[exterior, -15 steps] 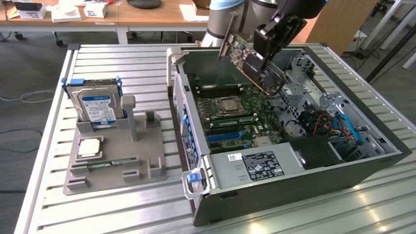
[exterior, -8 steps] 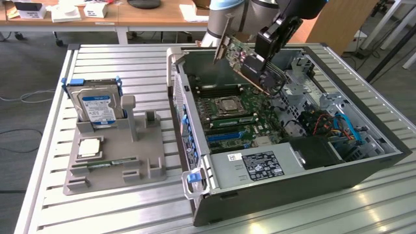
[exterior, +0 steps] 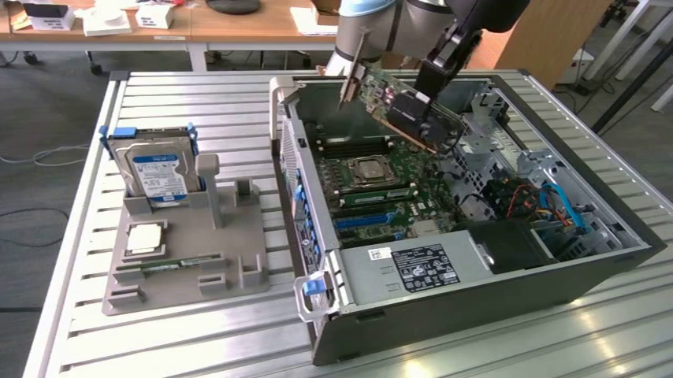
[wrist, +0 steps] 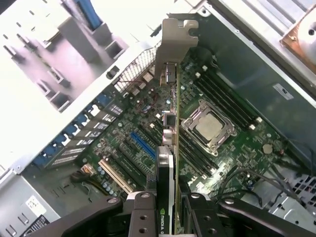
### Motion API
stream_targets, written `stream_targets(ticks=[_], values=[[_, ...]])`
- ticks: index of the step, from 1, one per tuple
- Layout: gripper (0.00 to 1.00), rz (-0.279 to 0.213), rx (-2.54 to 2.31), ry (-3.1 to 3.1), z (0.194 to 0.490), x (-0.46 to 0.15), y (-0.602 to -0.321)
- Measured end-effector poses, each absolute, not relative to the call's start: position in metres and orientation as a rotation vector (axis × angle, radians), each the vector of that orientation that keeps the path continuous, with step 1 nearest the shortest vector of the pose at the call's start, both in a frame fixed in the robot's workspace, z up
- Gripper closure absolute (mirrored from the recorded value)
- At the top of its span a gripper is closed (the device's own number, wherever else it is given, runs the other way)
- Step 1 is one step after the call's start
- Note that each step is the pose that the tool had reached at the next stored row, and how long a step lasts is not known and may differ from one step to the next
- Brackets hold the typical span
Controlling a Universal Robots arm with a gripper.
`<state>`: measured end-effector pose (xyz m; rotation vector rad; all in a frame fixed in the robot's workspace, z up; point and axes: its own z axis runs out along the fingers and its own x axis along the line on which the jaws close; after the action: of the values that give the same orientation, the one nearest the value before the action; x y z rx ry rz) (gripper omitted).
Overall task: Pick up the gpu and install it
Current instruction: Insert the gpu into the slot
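Observation:
The gpu (exterior: 392,106) is a flat green and dark card with a silvery bracket (exterior: 349,69) at one end. It hangs tilted in the air above the far part of the open computer case (exterior: 462,291). My gripper (exterior: 429,118) is shut on the card's dark end. In the wrist view the gpu (wrist: 169,148) runs edge-on away from my gripper (wrist: 170,217), its bracket (wrist: 177,44) farthest out. Below it lies the motherboard (wrist: 148,128) with its expansion slots (wrist: 143,143) and the processor socket (wrist: 210,126).
A grey holder (exterior: 189,252) on the slatted table (exterior: 158,346) carries a hard drive (exterior: 158,169), a chip and a memory stick. Inside the case are a power supply (exterior: 415,268), cables (exterior: 547,205) and drive cages. Desks stand behind the table.

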<state>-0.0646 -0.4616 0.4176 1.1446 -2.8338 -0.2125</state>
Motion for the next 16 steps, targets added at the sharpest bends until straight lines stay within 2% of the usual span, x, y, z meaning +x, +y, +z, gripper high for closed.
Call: stream_targets(ticks=[8,16], values=[[0.73,-0.209,1.205,-2.807,0.4173,-0.0645,-0.4608],[0.73,-0.181,1.315,-2.799,0.4169,-0.0646,-0.4598]])
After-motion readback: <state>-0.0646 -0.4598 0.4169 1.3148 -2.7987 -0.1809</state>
